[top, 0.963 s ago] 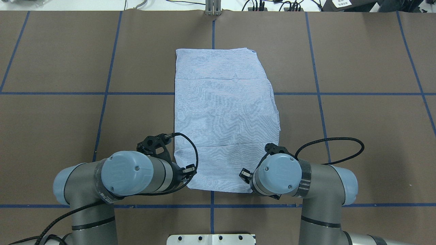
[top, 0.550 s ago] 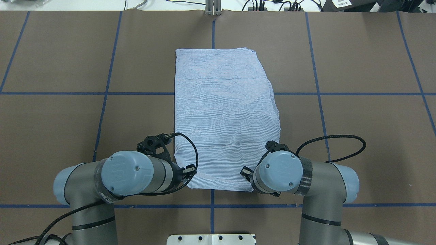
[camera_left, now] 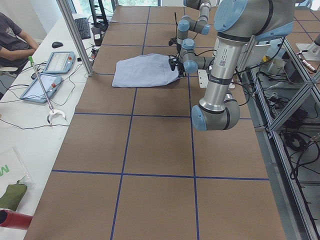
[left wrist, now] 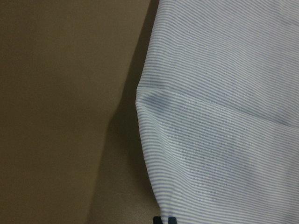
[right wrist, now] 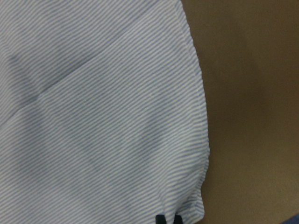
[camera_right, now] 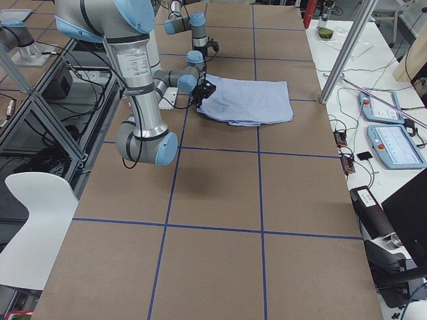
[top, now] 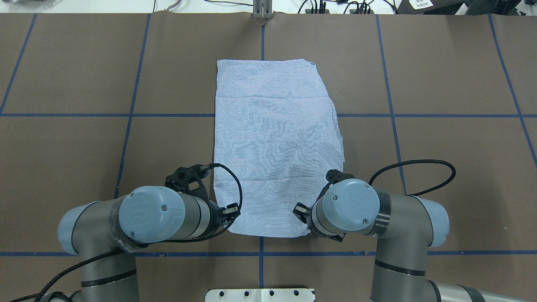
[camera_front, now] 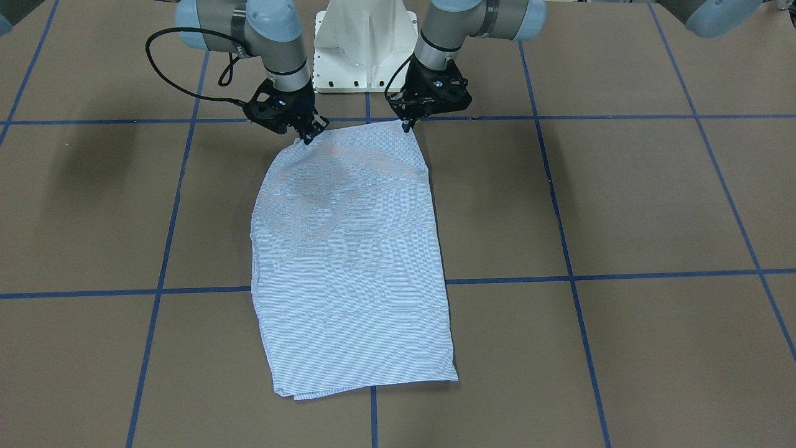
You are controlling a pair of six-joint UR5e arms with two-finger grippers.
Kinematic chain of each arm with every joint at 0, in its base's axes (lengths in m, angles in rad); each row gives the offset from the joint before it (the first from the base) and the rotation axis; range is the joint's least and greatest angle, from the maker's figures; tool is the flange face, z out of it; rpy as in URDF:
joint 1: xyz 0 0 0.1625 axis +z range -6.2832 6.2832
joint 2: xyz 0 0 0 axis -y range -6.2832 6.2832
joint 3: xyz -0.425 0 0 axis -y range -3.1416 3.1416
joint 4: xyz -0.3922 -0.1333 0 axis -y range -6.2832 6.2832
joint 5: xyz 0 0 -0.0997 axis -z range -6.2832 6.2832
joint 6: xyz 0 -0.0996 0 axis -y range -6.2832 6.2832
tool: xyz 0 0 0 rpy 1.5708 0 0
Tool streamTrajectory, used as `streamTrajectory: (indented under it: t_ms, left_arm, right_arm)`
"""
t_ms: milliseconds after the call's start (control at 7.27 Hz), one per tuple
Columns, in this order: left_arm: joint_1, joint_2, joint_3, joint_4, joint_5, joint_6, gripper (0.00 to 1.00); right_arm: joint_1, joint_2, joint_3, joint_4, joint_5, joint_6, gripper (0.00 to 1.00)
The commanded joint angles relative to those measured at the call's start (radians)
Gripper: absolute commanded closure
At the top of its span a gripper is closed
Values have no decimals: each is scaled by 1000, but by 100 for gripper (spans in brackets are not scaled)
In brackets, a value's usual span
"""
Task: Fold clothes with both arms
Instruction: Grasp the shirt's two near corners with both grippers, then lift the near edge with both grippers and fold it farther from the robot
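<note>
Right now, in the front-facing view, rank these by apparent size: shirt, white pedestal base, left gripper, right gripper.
1. shirt
2. white pedestal base, partly cut off by the frame's top
3. left gripper and right gripper look alike, so they are not ranked

Very little legible from here. White bag (camera_left: 9, 172) at the table's corner, left-side view: part of a big green letter, perhaps a W (cut off by the frame). Left arm (camera_left: 219, 65) and right arm (camera_right: 137, 63): dark printed strip down each tube, too small to read. White tag (top: 420, 3) beyond the table's far edge: print blurred.
</note>
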Motion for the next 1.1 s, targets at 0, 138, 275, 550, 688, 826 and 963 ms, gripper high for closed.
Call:
streamTrajectory:
  t_ms: [0,138,275,550,688,826,963]
  left_arm:
    - [6,-1,-124,173,-6,8,100]
    - [11,-2,-173,241,-26,8,100]
    - [26,-4,-207,281,-55,8,100]
    - [78,-5,-312,379,-75,10,100]
    - [107,-8,-383,447,-117,10,100]
    - [112,-10,-435,465,-160,10,100]
    - [114,-10,-487,502,-194,10,100]
  right_arm:
    - [18,-36,105,-1,75,-2,100]
    - [18,-55,159,-1,102,-2,100]
    - [18,-56,199,-9,159,-2,100]
    - [34,-54,277,-16,318,-2,100]
    - [40,-54,304,-16,393,-2,100]
    - [50,-53,334,-16,464,-1,100]
    - [69,-53,376,-16,542,6,100]
